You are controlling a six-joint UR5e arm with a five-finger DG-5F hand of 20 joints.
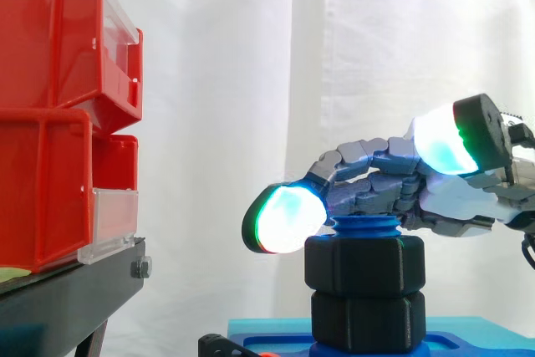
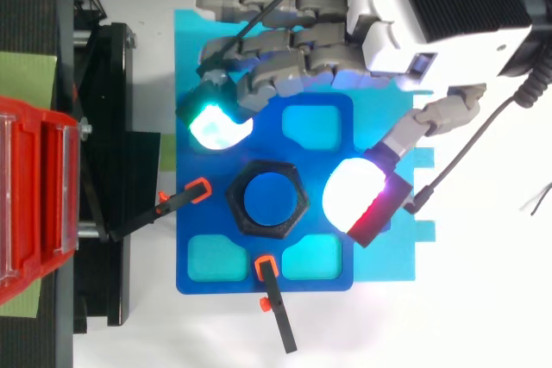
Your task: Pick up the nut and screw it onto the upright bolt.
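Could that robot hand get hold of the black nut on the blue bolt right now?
Probably yes. The open hand hangs just above the nut on the bolt, one fingertip to one side, the thumb to the other, with nothing between them and it.

No text, label, number or sign can be read on anything in either view.
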